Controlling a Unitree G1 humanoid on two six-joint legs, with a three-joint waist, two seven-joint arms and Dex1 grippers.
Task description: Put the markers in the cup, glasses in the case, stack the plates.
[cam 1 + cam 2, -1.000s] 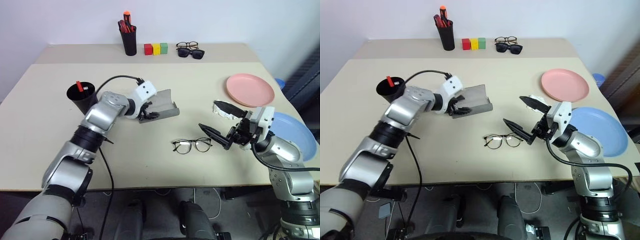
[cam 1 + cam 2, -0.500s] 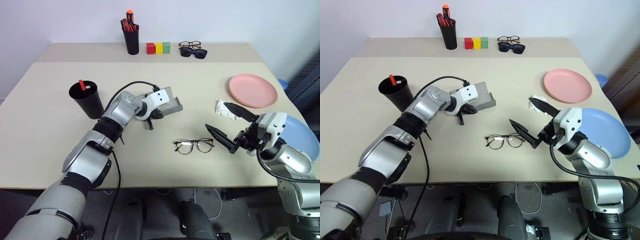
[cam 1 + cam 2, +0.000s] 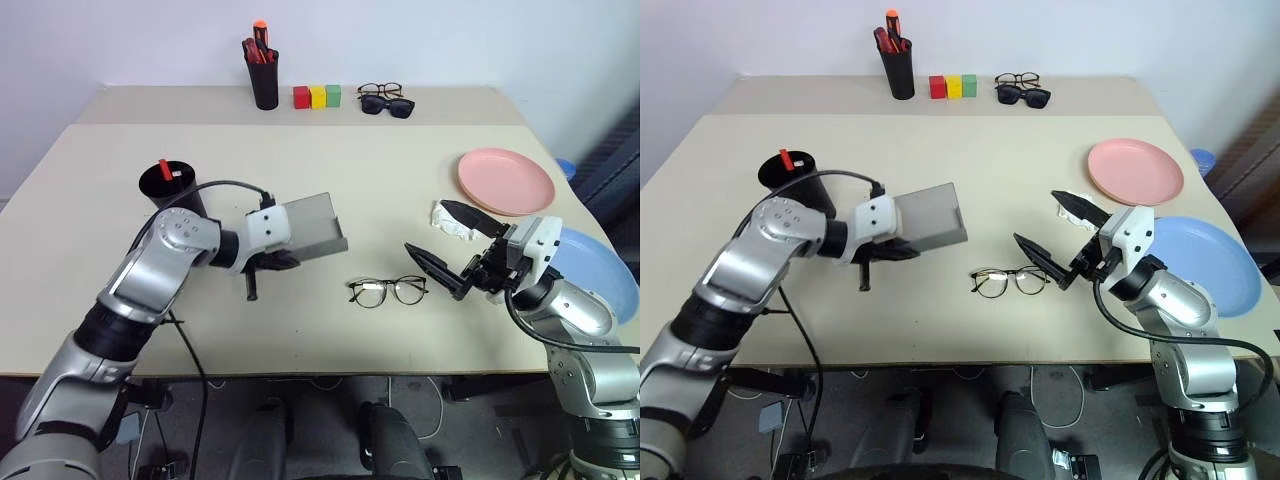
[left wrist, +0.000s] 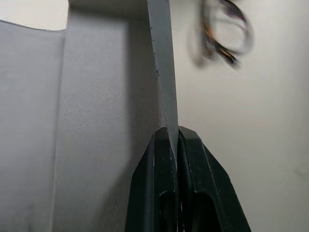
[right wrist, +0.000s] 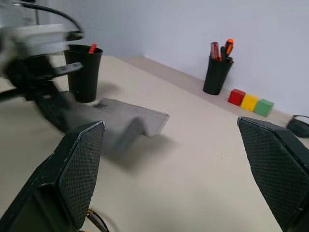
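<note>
From the head view: left gripper (image 3: 262,262) pinches the grey case (image 3: 305,228) wall, lifted; glasses (image 3: 387,291) lie crosswise just beside the wide-open right gripper (image 3: 446,245), the nearer arm. Left wrist view: fingers (image 4: 161,188) clamp the case edge. Right wrist view: both pads (image 5: 79,169) splayed wide.

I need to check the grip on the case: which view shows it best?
The left wrist view: both fingers pinch the thin edge of the case. The head views show the whole case lifted, fingers mostly hidden; the right wrist view shows it blurred.
</note>
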